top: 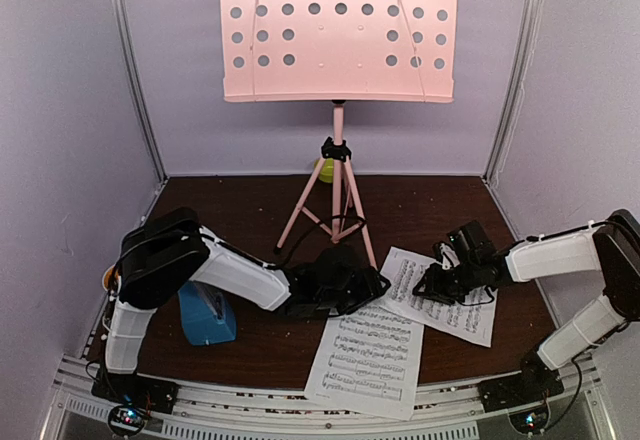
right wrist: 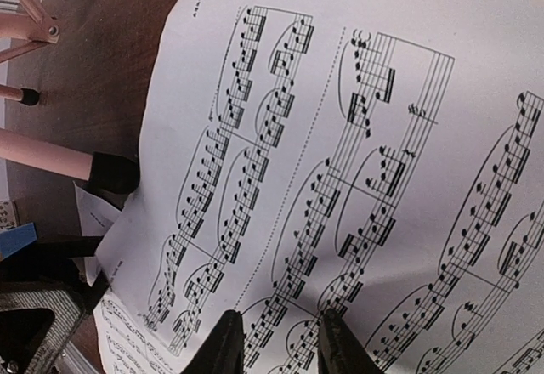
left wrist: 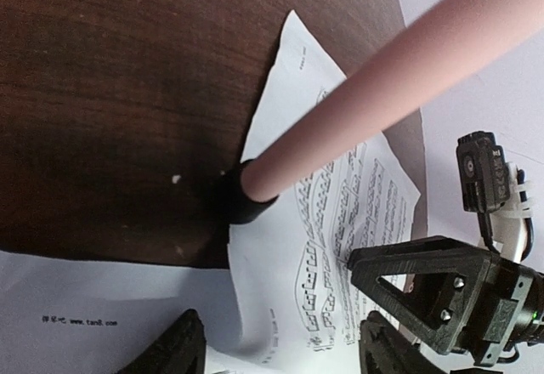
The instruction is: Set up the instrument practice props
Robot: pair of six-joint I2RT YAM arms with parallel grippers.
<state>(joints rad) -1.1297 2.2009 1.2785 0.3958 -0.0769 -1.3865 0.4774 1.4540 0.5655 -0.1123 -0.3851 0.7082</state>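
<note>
The pink music stand (top: 338,30) stands at the back on its tripod (top: 335,205); nothing is on its desk. Two sheet-music pages lie flat on the table, one near the front (top: 365,360) and one to the right (top: 455,305). The blue metronome (top: 207,315) stands at the left under my left arm. My left gripper (top: 375,285) is open over the right page's left corner (left wrist: 340,212), where a tripod foot (left wrist: 251,195) rests. My right gripper (top: 425,285) is mostly shut, its fingertips (right wrist: 225,344) low over the same page (right wrist: 340,136).
A lime-green ball (top: 325,170) sits behind the tripod. A mug rim (top: 107,278) shows at the left edge behind my left arm. The two grippers face each other closely. Purple walls close in the table on three sides.
</note>
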